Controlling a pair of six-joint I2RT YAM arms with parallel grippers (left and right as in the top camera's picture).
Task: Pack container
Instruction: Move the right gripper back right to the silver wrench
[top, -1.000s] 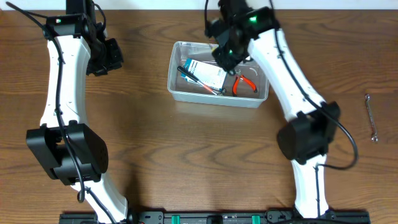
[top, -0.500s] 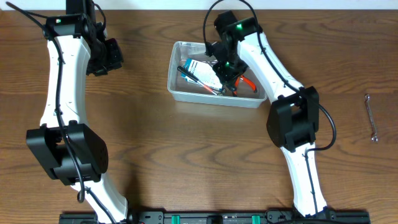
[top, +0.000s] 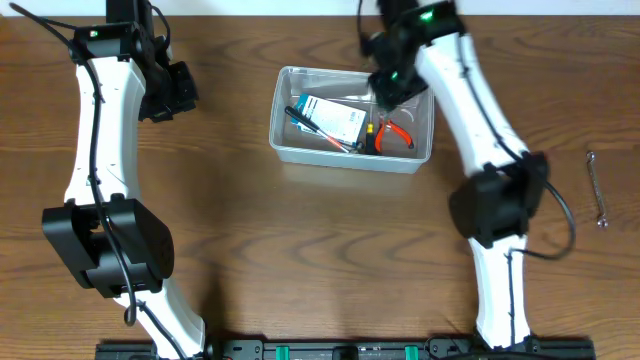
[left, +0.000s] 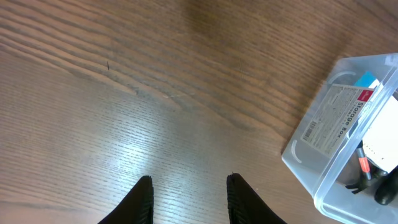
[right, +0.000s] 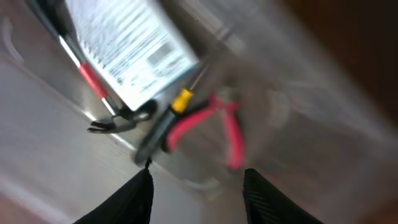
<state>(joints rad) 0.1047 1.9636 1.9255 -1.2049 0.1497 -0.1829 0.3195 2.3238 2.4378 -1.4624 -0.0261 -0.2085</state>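
Over woodgrain table (top: 300, 250) and clear round-cornered plastic container (top: 345, 160), left and right jaws stand apart, empty.

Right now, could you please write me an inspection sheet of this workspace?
Surface: wooden table, brown grain.
Job's things: container holds a blue-and-white box, red-handled pliers and a black-and-red tool.
Clutter: a wrench lies on the table, far right of the container.
Grippers: left gripper open, empty, over bare wood; right gripper open, empty, above the container.
Cables: black cable runs along the left arm.
Surroundings: black rail at the table's near edge.
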